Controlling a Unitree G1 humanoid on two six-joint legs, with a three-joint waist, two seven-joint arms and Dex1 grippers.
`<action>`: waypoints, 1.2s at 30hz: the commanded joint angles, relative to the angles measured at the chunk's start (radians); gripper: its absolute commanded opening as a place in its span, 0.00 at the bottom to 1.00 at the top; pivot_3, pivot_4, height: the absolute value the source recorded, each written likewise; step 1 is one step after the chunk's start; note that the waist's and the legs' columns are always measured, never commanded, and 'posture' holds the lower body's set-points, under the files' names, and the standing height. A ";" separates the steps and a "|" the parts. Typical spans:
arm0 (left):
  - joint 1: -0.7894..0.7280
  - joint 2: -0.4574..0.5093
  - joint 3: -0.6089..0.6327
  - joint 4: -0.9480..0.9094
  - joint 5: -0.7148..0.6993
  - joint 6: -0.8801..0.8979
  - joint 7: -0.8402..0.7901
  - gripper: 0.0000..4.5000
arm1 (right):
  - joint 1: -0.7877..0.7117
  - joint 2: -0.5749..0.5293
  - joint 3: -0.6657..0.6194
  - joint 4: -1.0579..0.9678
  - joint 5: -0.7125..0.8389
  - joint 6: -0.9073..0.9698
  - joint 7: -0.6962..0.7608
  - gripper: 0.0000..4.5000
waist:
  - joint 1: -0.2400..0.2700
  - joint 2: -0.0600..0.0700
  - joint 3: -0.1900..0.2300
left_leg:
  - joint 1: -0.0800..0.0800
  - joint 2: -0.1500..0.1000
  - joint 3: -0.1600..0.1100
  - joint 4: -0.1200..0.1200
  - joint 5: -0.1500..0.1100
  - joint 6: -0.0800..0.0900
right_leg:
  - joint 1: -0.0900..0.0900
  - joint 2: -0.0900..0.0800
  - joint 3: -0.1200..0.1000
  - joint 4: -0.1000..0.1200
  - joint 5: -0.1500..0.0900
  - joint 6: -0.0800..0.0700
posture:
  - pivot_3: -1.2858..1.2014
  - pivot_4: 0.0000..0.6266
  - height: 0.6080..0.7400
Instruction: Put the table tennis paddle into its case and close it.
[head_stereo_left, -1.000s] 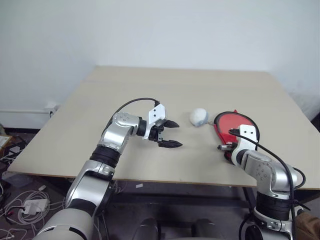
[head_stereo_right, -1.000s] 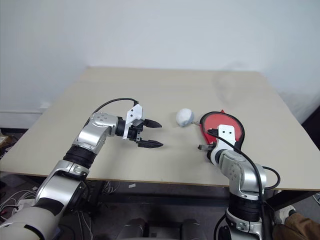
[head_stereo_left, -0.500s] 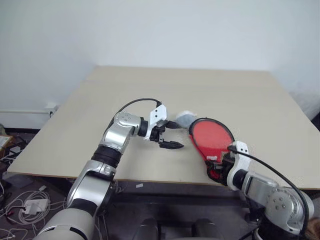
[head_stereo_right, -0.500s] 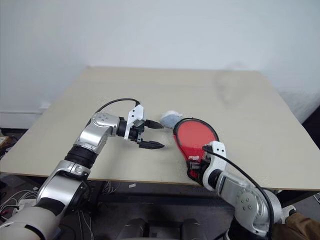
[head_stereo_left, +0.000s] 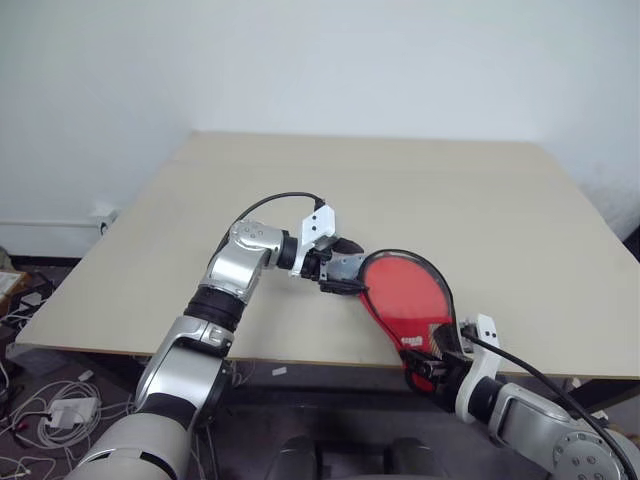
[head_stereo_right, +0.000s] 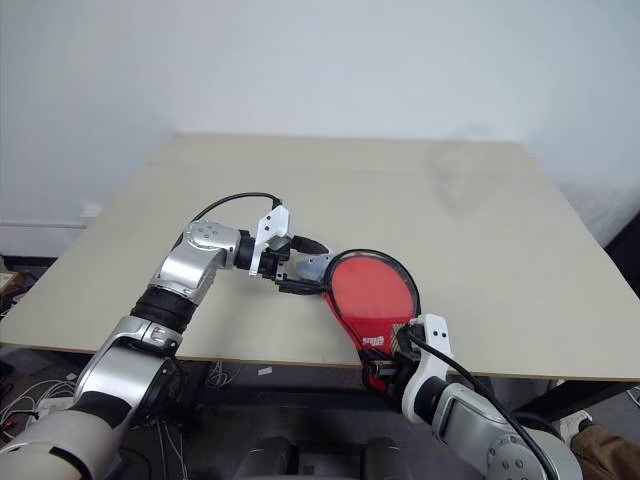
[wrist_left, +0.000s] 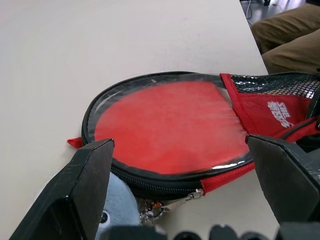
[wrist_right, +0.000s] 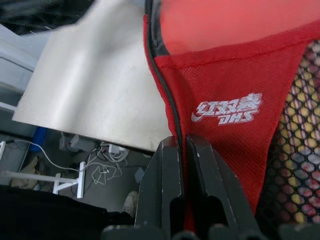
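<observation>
The right gripper (wrist_right: 181, 150) has its two black fingers pressed almost together on the narrow handle end of the case (head_stereo_left: 405, 300), pinching the black edge cord and the red fabric between them. I think it grips there because that end is thin enough to fit between the fingers, and it lets the arm steer the whole pouch. This end hangs just over the near edge of the table (head_stereo_left: 420, 190).

The left gripper (wrist_left: 182, 187) keeps its fingers spread wide, one on each side of the round end of the case, without closing on it. Probably it waits to hold this end steady.

The case is soft and paddle-shaped, with a smooth red panel, black zip edging, a metal zip pull, black mesh and a small white logo. A whitish round soft thing (wrist_left: 117, 207) lies against the left fingers, touching the case rim. I cannot tell if the paddle is already inside.
</observation>
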 joint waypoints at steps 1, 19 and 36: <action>-0.034 0.000 0.009 -0.008 0.002 -0.009 0.003 1.00 | -0.027 -0.023 -0.008 -0.018 0.034 0.007 0.013 0.25 | 0.001 0.000 0.000 | 0.000 0.000 0.000 0.000 0.000 0.000 | 0.000 0.000 0.000 0.000 0.000 0.000 | 0.52 0.00 1.00; -0.127 0.007 0.045 0.124 0.048 -0.059 0.122 1.00 | -0.216 -0.257 0.106 0.262 -0.069 -0.543 0.120 1.00 | 0.002 -0.001 0.001 | 0.000 0.000 0.001 0.000 0.000 0.000 | 0.000 0.000 0.000 -0.001 0.000 0.000 | 0.52 0.00 1.00; -0.276 -0.083 0.108 0.628 0.130 -0.066 0.245 1.00 | -0.441 -0.228 0.472 0.847 -0.495 -0.880 0.060 1.00 | 0.004 -0.003 0.003 | -0.003 -0.002 0.000 -0.001 0.001 0.000 | -0.002 -0.001 0.001 -0.001 0.000 0.000 | 0.52 0.00 1.00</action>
